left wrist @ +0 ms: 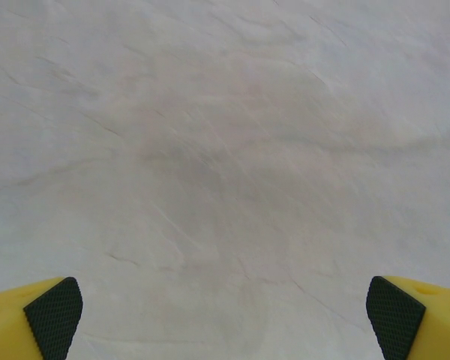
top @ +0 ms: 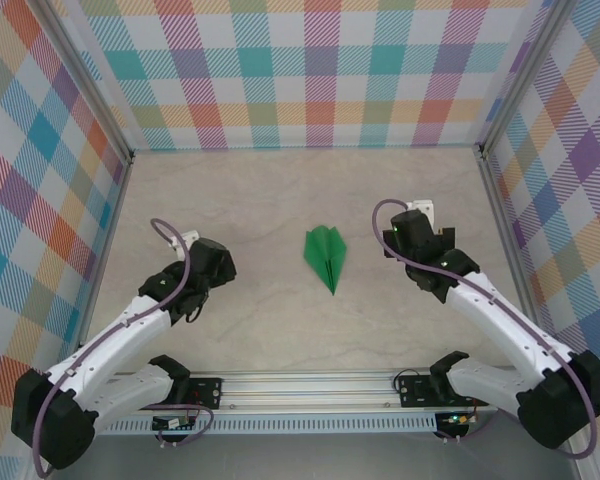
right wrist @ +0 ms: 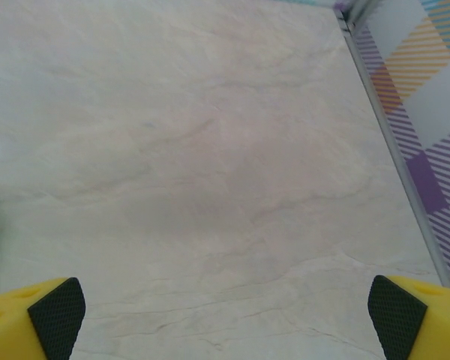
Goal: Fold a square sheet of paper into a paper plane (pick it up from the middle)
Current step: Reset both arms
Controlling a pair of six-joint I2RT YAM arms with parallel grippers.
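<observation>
Enclosure walls (top: 310, 70): Plaid-printed panels in pastel colours stand on the left, far and right sides of the work area. They are joined by metal corner posts.
Table (top: 280, 190): Pale, marble-like surface with faint veins. It is the floor of the enclosure.
Left arm (top: 110, 345): White links with black joints. It reaches up from the near-left corner, with the wrist over the left part of the table. A purple cable loops along it.
Right arm (top: 500, 320): Same build. It reaches up from the near-right corner, with the wrist over the right part of the table.
Mounting rail (top: 310, 385): Metal bar along the near edge. It carries both bases.
Paper plane (top: 326, 255): Bright green dart lying flat on the table between the two wrists, somewhat nearer the right one and touching neither. The nose points toward the near edge. The wide tail faces the far wall. A centre ridge is visible.
Left gripper (left wrist: 225, 319): Spread wide and holding nothing. Bare table shows between the fingers.
Right gripper (right wrist: 225, 319): Spread wide and holding nothing. It is over bare table, near the right wall.
Finger pads (left wrist: 54, 315): Black and textured, set on yellow fingers.
</observation>
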